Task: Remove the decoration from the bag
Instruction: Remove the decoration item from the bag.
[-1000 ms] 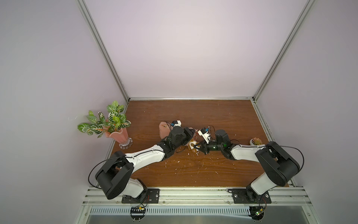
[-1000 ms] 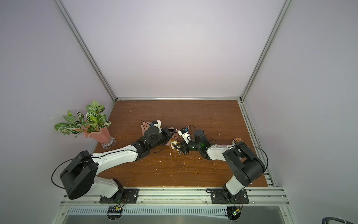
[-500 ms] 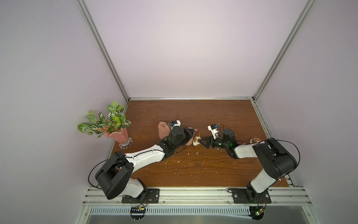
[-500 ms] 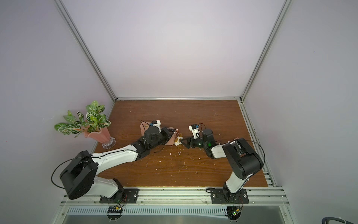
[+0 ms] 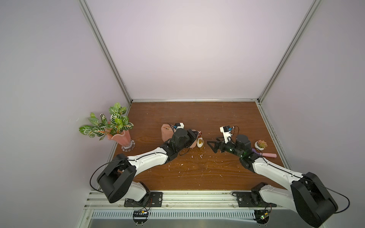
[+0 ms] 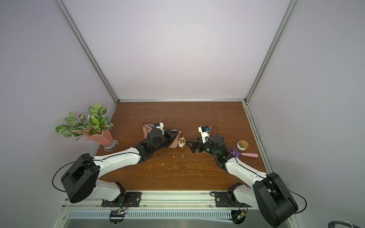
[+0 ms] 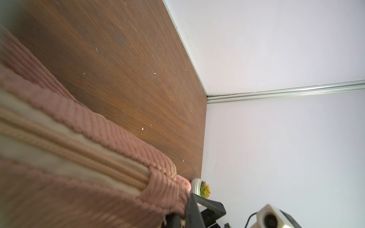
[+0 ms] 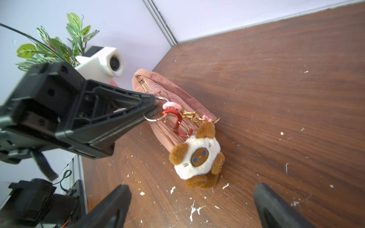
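**Top views:** one dusty-pink corduroy zip pouch (image 5: 165, 132), mostly hidden under the left arm (image 5: 150, 160). One cream-and-brown plush charm (image 5: 200, 142) hangs from the left gripper at 9 o'clock of the right gripper (image 5: 210, 149), near but apart.

**Left wrist:** pouch blurred and cropped.

**Right wrist:** left gripper (image 8: 152, 107) clamped on one silver ring (image 8: 156, 119); right gripper spread wide, empty.
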